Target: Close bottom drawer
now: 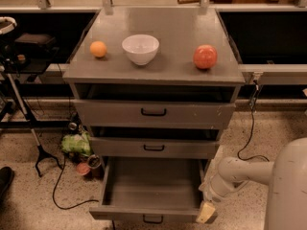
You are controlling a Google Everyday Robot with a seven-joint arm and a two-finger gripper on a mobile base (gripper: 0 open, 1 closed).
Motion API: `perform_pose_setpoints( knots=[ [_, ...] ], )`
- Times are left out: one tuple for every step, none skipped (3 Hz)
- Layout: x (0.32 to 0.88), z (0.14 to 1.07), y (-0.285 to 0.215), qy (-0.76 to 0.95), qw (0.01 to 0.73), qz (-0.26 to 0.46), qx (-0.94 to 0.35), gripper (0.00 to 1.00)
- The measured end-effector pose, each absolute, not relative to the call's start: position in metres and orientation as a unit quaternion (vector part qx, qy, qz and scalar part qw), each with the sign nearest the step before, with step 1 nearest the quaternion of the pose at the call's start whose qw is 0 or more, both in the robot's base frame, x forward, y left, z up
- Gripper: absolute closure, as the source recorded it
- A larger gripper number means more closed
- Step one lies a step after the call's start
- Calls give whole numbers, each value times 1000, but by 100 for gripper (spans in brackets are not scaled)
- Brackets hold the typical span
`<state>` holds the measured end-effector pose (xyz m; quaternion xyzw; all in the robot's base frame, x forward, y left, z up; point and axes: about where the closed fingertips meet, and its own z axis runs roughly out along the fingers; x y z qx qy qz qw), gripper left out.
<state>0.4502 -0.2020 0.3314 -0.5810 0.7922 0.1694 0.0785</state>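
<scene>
The bottom drawer point(144, 213) of the grey metal cabinet is pulled far out, and its empty inside shows. Its narrow front panel with a small black handle point(152, 219) lies at the lower edge of the camera view. My gripper point(206, 212) hangs from the white arm at the lower right, right at the drawer's front right corner. One cream fingertip point(205, 213) shows there, touching or almost touching the corner.
The middle drawer point(153, 147) and top drawer point(153, 113) are slightly open. On the cabinet top stand an orange point(98, 49), a white bowl point(140, 49) and a red apple point(205, 56). A green bag point(76, 143), cups, cables and a black stand lie on the floor to the left.
</scene>
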Motion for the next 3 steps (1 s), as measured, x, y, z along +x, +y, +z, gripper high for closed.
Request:
perform_pose_setpoints(
  knots=[
    [437,292,-222,804,64,181,-562,42],
    [419,262,-243,813,52,194,-547,65],
    [398,229,-256,811,31,213,-544,96]
  ],
)
